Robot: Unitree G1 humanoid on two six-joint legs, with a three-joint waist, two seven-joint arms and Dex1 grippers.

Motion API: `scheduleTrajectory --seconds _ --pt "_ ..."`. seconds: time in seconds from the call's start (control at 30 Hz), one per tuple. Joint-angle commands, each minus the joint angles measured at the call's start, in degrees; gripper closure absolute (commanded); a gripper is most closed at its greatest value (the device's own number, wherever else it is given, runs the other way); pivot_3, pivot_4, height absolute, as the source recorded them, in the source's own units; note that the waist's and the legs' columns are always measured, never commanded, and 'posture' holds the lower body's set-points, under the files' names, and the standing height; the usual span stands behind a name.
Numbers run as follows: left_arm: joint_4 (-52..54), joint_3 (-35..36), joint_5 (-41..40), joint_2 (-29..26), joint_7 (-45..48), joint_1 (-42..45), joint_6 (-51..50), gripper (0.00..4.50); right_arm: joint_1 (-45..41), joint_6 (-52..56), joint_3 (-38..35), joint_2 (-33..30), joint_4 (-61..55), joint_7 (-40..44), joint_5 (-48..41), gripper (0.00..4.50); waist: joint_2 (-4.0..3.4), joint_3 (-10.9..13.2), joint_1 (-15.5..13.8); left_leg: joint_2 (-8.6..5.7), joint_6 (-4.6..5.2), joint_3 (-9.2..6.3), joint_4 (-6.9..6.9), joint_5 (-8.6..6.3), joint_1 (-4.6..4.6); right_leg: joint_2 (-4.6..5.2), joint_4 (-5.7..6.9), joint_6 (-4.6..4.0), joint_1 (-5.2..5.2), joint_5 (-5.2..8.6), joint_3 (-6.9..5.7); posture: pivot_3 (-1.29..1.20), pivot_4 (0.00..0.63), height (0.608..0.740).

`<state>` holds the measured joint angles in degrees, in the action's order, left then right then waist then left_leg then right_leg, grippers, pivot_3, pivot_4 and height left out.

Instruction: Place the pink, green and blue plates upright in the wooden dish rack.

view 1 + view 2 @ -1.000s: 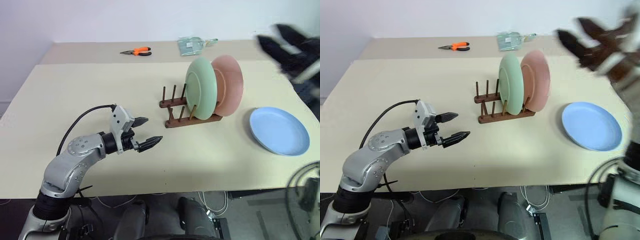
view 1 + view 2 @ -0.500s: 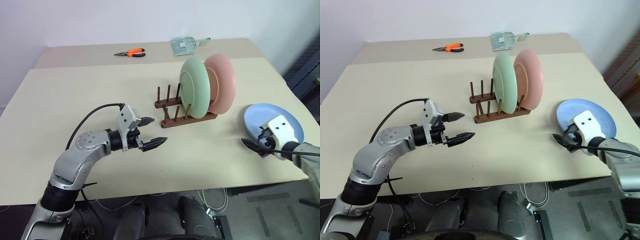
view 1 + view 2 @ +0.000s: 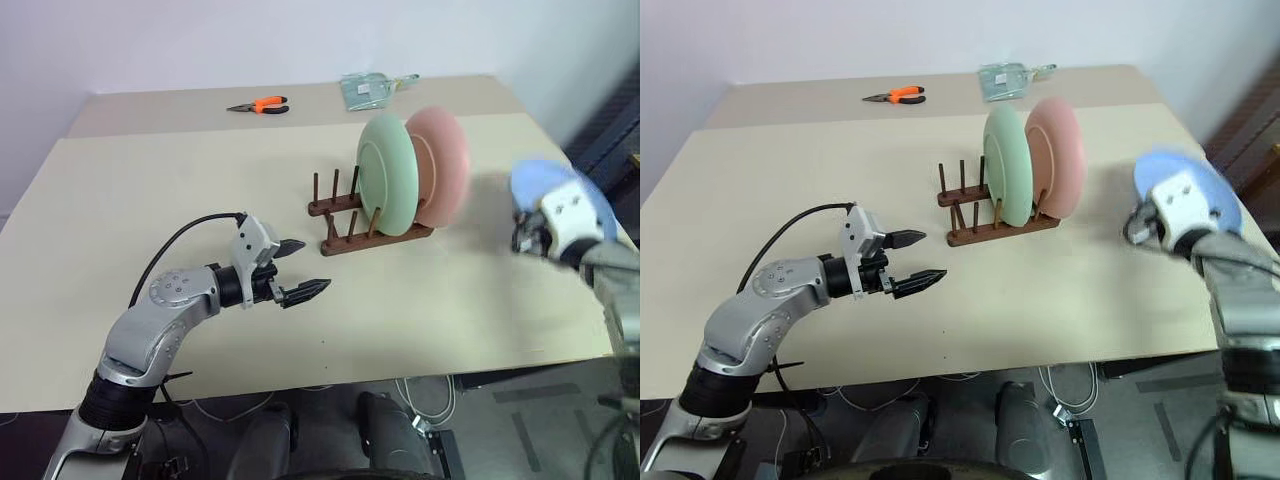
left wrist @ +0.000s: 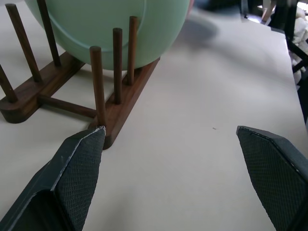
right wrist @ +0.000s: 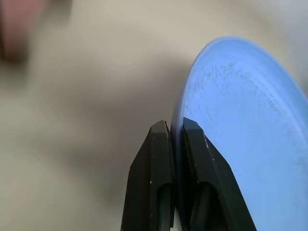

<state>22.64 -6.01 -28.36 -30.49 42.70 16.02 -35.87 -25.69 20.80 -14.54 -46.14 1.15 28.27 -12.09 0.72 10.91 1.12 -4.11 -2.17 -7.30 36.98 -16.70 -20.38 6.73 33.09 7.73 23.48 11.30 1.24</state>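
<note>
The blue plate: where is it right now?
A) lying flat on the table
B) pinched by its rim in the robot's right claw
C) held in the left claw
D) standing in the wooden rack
B: the right claw is shut on the rim of the blue plate, lifted off the table.

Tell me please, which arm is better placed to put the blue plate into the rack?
The right. Its gripper is shut on the blue plate rim. The left gripper hangs open near the wooden dish rack, holding nothing.
</note>
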Motion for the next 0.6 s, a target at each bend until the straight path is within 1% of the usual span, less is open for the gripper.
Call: scheduleTrajectory --seconds 0.03,0.13,0.2,0.23,0.27,0.37,0.4,0.47,0.6 --pt "0.89 0.57 0.50 -0.07 0.21 0.11 1.64 0.00 -11.60 -0.89 -4.43 1.69 -9.39 -0.14 -8.33 4.44 0.00 0.00 -0.31 0.02 0.00 -0.05 -0.02 0.00 0.00 -0.04 0.00 0.00 0.00 0.00 -0.03 0.00 0.150 0.740" --pt "0.28 0.53 0.80 0.15 0.22 0.31 2.00 0.00 -19.58 3.41 -4.11 4.49 -12.68 0.62 -15.19 4.44 0.25 -0.12 -0.81 0.02 0.00 -0.39 -0.05 0.00 -0.07 -0.07 -0.02 0.12 -0.05 -0.10 -0.29 0.00 0.150 0.740" --pt "-0.16 0.64 0.91 0.29 0.23 0.38 2.25 0.00 -23.99 11.93 -2.84 7.64 -17.50 2.69 -28.08 4.44 0.41 -0.17 -1.18 -0.01 -0.01 -0.52 -0.03 0.00 -0.13 -0.05 -0.08 -0.02 -0.08 -0.17 -0.35 0.00 0.150 0.740" --pt "-0.37 0.75 1.07 0.32 0.16 0.29 2.54 0.00 -25.74 15.67 -2.04 10.66 -19.53 1.85 -34.74 4.44 0.40 -0.17 -1.25 0.01 0.00 -0.53 -0.02 0.00 -0.13 -0.02 -0.10 -0.10 -0.09 -0.14 -0.31 0.00 0.150 0.740" --pt "-0.54 0.87 1.20 0.34 0.07 0.19 2.79 0.00 -26.87 18.18 -1.50 13.34 -20.84 0.60 -39.59 4.44 0.40 -0.17 -1.28 0.00 0.00 -0.59 -0.01 0.00 -0.11 0.01 -0.10 -0.20 -0.08 -0.10 -0.23 0.00 0.150 0.740" --pt "-1.16 1.46 1.45 0.30 -0.19 0.06 3.17 0.00 -27.47 23.96 0.37 22.42 -20.98 -6.18 -50.03 4.44 0.37 -0.15 -1.10 0.01 0.00 -0.62 -0.01 0.00 -0.09 0.00 0.01 -0.22 0.00 -0.11 -0.19 0.00 0.150 0.740" --pt "-1.18 1.70 1.57 0.26 -0.30 -0.03 3.26 0.00 -26.90 25.71 1.23 24.77 -20.63 -8.65 -52.14 4.44 0.37 -0.16 -1.07 0.01 0.00 -0.64 -0.02 0.00 -0.08 -0.04 0.03 -0.24 0.02 -0.12 -0.20 0.00 0.150 0.740" --pt "-0.88 2.34 1.53 0.14 -0.58 -0.36 3.26 0.00 -25.31 28.57 2.31 27.77 -20.31 -12.12 -56.13 4.44 0.35 -0.14 -1.37 0.00 -0.01 -0.69 -0.03 0.01 -0.11 -0.06 0.05 -0.26 0.07 -0.13 -0.24 0.00 0.150 0.740" --pt "0.39 3.48 0.85 -0.14 -1.01 -1.48 2.67 0.00 -22.92 30.92 2.27 31.09 -18.59 -19.42 -61.48 4.44 0.34 -0.14 -1.64 -0.05 -0.02 -0.65 -0.03 0.01 -0.16 -0.04 0.02 -0.26 0.10 -0.14 -0.21 0.00 0.150 0.740"
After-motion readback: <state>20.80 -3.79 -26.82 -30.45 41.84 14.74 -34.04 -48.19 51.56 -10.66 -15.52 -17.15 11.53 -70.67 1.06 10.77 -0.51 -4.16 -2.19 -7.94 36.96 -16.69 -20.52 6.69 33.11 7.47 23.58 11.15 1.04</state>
